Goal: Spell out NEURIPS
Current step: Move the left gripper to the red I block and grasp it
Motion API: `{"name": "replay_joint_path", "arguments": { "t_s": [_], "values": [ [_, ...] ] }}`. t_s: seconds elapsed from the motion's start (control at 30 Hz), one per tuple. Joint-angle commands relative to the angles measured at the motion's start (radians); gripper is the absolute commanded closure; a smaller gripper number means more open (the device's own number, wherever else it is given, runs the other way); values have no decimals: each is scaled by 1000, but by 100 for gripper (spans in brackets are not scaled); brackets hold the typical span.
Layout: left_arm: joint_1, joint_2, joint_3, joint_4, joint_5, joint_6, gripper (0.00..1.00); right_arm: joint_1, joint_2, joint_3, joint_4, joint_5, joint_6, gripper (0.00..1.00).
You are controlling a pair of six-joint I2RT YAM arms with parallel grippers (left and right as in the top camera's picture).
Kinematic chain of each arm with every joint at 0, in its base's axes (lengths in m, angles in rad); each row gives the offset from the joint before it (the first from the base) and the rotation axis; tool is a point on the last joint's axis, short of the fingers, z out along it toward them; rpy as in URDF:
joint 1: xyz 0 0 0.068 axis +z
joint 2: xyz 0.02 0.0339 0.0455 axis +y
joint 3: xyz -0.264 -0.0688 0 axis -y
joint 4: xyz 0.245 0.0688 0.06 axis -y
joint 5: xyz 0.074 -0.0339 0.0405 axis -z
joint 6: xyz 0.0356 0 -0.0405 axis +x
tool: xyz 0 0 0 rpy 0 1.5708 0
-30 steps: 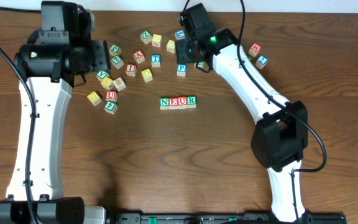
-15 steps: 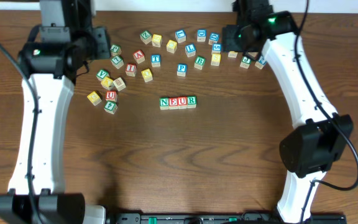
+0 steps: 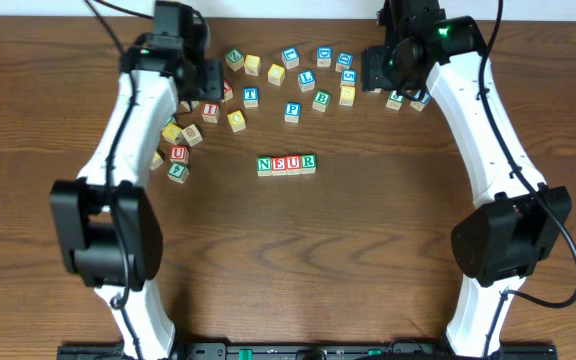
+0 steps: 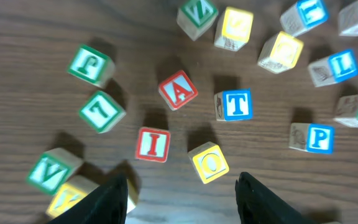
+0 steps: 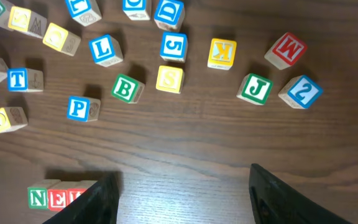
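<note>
Four cubes stand in a row reading N (image 3: 265, 164), E (image 3: 279, 164), U (image 3: 294, 163), R (image 3: 309, 162) at the table's middle. The row's left end (image 5: 39, 198) shows beside my right gripper's left finger. The red I cube (image 3: 211, 110) (image 4: 152, 144) lies just ahead of my left gripper (image 4: 185, 205), which is open and empty above the table. The blue P cube (image 3: 292, 111) (image 4: 319, 138) (image 5: 78, 107) lies loose. A yellow cube with a faint S (image 5: 169, 79) lies next to green B. My right gripper (image 5: 185, 199) is open and empty. In the overhead view the left gripper (image 3: 200, 78) and right gripper (image 3: 380, 68) hover at the back.
Several other letter cubes lie scattered along the back: red A (image 4: 179, 91), blue T (image 4: 236, 104), yellow O (image 4: 210, 162), blue L (image 5: 104, 50), green J (image 5: 255, 88), red M (image 5: 288, 50). A small cluster with a red U (image 3: 178, 153) sits at the left.
My left arm has swung right, over the left group of loose cubes. My right arm moved from the cluster's middle to the back right, then stayed there. The row has not moved.
</note>
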Motion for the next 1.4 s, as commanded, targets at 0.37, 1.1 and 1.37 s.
{"name": "replay_joint_path", "arguments": {
  "t_s": [0.37, 1.1, 1.37],
  "values": [
    [2, 140, 5, 33, -76, 23, 45, 10, -5, 10, -21, 24, -17, 35],
    [2, 238, 3, 69, -98, 23, 50, 8, -5, 10, -39, 58, -18, 35],
    [2, 238, 3, 74, -98, 23, 56, 8, -5, 10, -40, 58, -17, 36]
  ]
}}
